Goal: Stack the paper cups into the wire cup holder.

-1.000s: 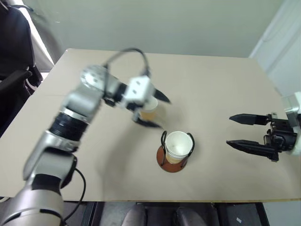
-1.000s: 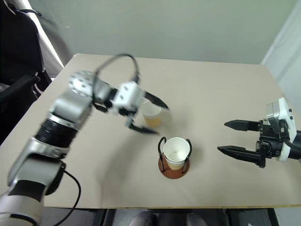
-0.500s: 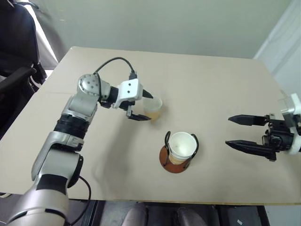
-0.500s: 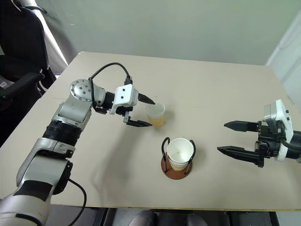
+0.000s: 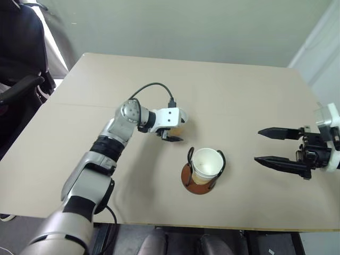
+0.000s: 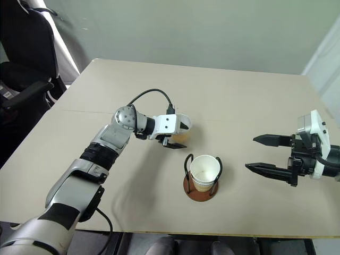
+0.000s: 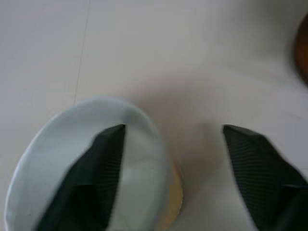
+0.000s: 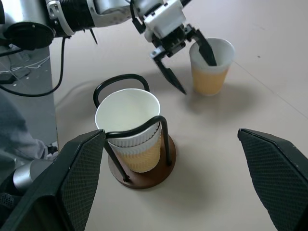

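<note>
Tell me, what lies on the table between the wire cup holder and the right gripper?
Nothing: bare table separates the wire cup holder and the right gripper, seen in both eye views.

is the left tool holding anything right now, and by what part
Not yet clamped. The left tool straddles the rim wall of the loose paper cup, one finger inside it and the other outside with a gap. The right tool is open, holding nothing.

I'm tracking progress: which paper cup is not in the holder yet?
The lone cup standing on the table, with one left gripper finger inside its rim; the others sit nested in the wire cup holder.
</note>
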Motion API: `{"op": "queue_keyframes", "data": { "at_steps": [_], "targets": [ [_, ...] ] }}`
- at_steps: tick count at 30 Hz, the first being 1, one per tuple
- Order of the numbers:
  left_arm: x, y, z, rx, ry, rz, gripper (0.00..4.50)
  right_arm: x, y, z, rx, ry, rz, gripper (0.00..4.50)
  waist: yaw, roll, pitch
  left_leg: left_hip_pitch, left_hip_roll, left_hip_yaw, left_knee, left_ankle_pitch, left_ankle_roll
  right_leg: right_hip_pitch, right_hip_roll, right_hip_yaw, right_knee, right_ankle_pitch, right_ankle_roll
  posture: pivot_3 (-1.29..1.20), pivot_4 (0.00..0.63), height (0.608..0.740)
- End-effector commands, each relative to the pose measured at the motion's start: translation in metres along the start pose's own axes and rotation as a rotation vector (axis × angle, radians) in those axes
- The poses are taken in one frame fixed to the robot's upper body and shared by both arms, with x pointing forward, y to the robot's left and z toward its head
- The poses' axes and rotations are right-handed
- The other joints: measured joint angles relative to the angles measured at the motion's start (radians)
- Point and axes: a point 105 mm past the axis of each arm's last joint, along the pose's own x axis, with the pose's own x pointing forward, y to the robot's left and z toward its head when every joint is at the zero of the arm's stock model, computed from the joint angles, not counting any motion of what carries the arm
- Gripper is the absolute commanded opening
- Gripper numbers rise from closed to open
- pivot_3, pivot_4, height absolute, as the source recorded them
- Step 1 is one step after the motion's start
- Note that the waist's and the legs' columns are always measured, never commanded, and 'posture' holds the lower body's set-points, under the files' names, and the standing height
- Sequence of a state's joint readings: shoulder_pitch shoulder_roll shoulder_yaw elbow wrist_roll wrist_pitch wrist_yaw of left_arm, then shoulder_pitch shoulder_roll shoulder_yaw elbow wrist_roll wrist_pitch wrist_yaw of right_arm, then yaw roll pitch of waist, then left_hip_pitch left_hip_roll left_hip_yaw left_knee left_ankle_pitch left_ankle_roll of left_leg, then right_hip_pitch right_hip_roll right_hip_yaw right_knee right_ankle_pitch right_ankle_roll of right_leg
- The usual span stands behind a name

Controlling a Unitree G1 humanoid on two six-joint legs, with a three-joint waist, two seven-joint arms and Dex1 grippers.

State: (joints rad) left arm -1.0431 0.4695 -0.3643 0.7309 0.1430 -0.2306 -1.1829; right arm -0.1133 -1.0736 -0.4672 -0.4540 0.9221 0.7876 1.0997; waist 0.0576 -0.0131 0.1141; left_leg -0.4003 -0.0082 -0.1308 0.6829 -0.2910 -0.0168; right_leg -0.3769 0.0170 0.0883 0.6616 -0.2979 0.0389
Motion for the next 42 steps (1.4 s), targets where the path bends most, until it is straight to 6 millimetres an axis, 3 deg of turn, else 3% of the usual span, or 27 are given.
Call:
{"op": "queue_keyframes", "data": {
  "at_steps": [1, 7, 13, 19, 22, 24, 31, 42],
  "targets": [
    [-0.008, 0.015, 0.006, 0.040, -0.006, 0.063, 2.05, -0.003, 0.003, 0.007, -0.041, -0.008, -0.005, 4.50, -0.001, 0.000, 0.000, 0.000, 0.000, 0.000, 0.000, 0.000, 0.000, 0.000, 0.000, 0.000, 0.000, 0.000, 0.000, 0.00, 0.150, 0.740],
    [-0.016, 0.019, 0.002, 0.042, 0.011, 0.071, 0.02, -0.004, 0.002, 0.005, -0.038, -0.005, -0.015, 4.50, 0.000, 0.000, 0.000, 0.000, 0.000, 0.000, 0.000, 0.000, 0.000, 0.000, 0.000, 0.001, 0.000, 0.000, 0.000, 0.00, 0.150, 0.740],
    [-0.035, 0.023, 0.018, 0.036, -0.062, 0.041, 0.02, -0.004, 0.000, 0.004, -0.039, 0.000, -0.019, 4.50, 0.003, 0.000, 0.000, 0.000, 0.000, 0.000, 0.000, 0.000, 0.000, 0.000, 0.000, 0.000, 0.000, 0.000, 0.000, 0.00, 0.150, 0.740],
    [-0.078, 0.013, 0.054, 0.062, -0.209, -0.118, 0.02, -0.003, -0.001, 0.004, -0.045, 0.007, -0.012, 4.50, 0.002, 0.000, 0.000, -0.001, 0.000, 0.000, -0.001, 0.000, 0.000, 0.000, 0.000, 0.001, 0.000, 0.000, 0.000, 0.00, 0.150, 0.740],
    [-0.106, -0.007, 0.103, 0.167, -0.362, -0.229, 0.02, -0.004, -0.003, 0.005, -0.053, 0.013, -0.011, 4.50, 0.000, 0.000, 0.000, -0.002, 0.000, 0.000, 0.000, 0.000, 0.000, -0.001, 0.000, 0.001, 0.000, 0.000, 0.000, 0.00, 0.150, 0.740],
    [-0.112, -0.018, 0.122, 0.204, -0.421, -0.286, 0.02, -0.004, -0.004, 0.004, -0.057, 0.016, -0.013, 4.50, 0.002, 0.001, -0.001, -0.003, 0.000, 0.000, 0.000, 0.000, 0.000, -0.002, 0.000, 0.000, 0.000, 0.000, 0.000, 0.00, 0.150, 0.740],
    [-0.118, -0.041, 0.159, 0.286, -0.529, -0.422, 0.02, -0.005, -0.005, 0.005, -0.063, 0.015, -0.012, 4.50, 0.002, 0.001, -0.001, 0.001, 0.000, 0.000, 0.000, 0.000, 0.000, 0.000, -0.002, 0.000, -0.001, 0.000, 0.000, 0.00, 0.150, 0.740],
    [-0.083, -0.067, 0.144, 0.416, -0.413, -0.579, 0.02, -0.008, -0.001, 0.006, -0.063, 0.017, -0.041, 4.50, -0.001, 0.001, -0.001, 0.004, 0.000, 0.000, 0.000, 0.000, 0.000, 0.002, -0.002, 0.000, 0.000, 0.000, 0.000, 0.00, 0.150, 0.740]
  ]
}}
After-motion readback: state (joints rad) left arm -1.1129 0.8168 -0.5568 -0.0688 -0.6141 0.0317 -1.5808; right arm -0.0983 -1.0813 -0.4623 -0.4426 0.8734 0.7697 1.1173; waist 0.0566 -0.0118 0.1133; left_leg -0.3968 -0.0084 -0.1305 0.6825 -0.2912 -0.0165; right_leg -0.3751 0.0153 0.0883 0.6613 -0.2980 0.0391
